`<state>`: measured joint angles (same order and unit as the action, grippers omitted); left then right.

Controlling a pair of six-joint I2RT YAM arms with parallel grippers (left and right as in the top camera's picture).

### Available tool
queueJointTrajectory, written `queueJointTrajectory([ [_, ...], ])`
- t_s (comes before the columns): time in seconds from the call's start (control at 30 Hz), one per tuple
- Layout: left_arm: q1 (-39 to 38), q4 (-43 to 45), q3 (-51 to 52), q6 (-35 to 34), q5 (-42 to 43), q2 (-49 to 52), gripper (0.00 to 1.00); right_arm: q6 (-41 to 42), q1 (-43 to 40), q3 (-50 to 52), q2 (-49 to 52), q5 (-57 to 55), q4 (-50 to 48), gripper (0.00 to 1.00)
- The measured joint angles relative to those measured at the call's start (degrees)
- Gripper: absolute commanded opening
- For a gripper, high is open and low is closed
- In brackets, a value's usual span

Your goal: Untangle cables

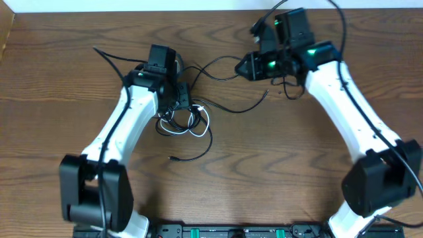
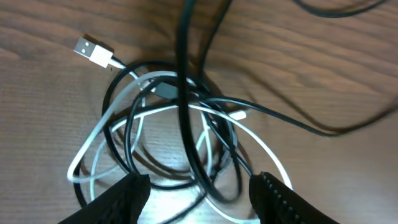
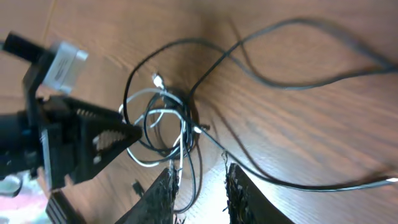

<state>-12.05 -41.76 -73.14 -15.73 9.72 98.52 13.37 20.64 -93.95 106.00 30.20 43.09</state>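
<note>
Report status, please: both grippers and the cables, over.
Left gripper open, low over the tangle. Right gripper slightly open, nothing clearly held. White cable and black cable looped together. No other obstacle seen.

On the brown wooden table (image 1: 53, 99), a white cable (image 2: 93, 52) and black cables (image 2: 292, 123) are seen tangled left of centre.

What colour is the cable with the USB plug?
The USB-plug cable is white; the left wrist view shows it best.
</note>
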Motion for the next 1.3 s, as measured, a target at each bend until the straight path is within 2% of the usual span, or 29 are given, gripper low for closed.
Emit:
queueJointTrajectory([
  [0.2,0.57,1.92,0.74,-3.48,-1.53,5.20,0.45,0.11,4.48,0.00,4.70,1.40,0.39,0.23],
  [0.3,1.55,2.69,0.81,-5.09,-1.68,5.22,0.44,1.18,6.82,0.00,8.37,2.62,0.35,0.26],
  [0.47,3.72,3.15,0.81,-6.60,-1.25,5.20,0.44,3.74,10.64,0.00,15.28,3.69,0.04,0.40],
  [0.6,4.31,3.15,0.81,-6.88,-1.01,5.20,0.44,4.39,12.52,0.00,17.81,4.07,-2.01,0.42],
  [0.67,4.31,3.15,0.81,-6.97,-0.96,5.20,0.44,4.74,13.18,0.00,18.25,4.13,-3.13,0.33],
  [0.73,4.28,3.15,0.81,-6.99,-0.90,5.20,0.44,5.38,13.68,0.00,18.45,4.11,-3.82,0.09],
  [0.77,4.28,3.17,0.81,-6.99,-0.85,5.20,0.44,5.62,13.84,0.00,18.47,4.02,-4.02,0.03],
  [0.9,4.31,3.17,0.81,-6.99,-0.83,5.20,0.44,5.95,13.55,-0.02,18.47,2.25,-4.31,0.01],
  [1.07,4.31,3.17,0.81,-6.99,-0.85,5.20,0.44,4.20,9.84,-2.10,17.18,1.05,-0.07,0.01],
  [1.3,4.31,3.17,0.81,-6.99,-0.92,5.20,0.44,0.98,2.12,-9.29,2.32,0.96,4.26,0.01],
])
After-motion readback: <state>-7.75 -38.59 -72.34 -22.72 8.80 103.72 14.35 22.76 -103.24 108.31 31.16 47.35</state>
